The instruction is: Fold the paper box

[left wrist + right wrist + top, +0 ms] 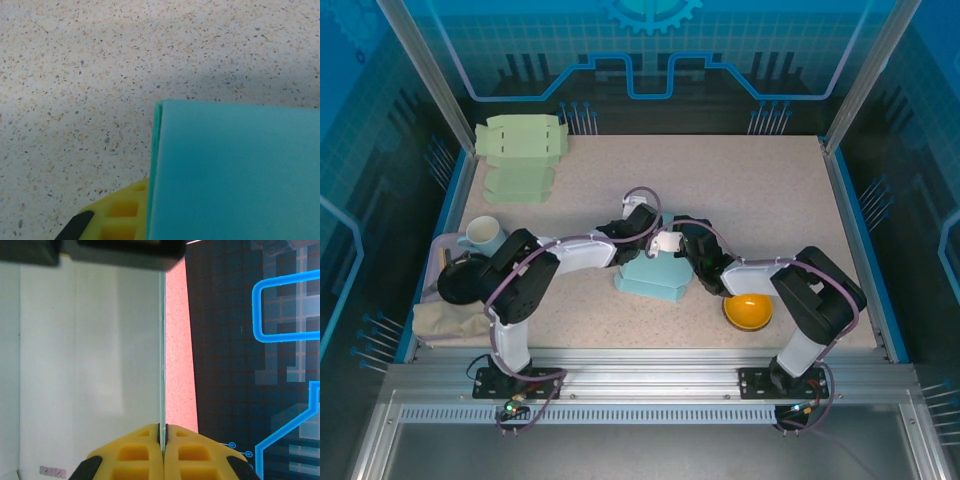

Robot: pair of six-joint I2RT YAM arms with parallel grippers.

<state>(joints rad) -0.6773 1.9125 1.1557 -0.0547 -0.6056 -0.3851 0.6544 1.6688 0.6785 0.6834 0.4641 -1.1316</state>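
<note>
Worktop [750, 190]: speckled, matt, stone-like. Box [653, 277]: smooth matt paper. Bowl [747, 311]: glossy plastic. Cloth [445, 322]: soft, creased weave. Frame [640, 362]: brushed metal. Mug [485, 235]: glossy ceramic.

A speckled beige table [750, 190] stands within dark blue walls [740, 40] printed with circuit lines. An aluminium rail [650, 375] edges its near side; lighting seems even.

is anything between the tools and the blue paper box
Nothing visible does. The left tool and the right tool are both shut on the paper box, pinching its raised panel mid-table.
</note>
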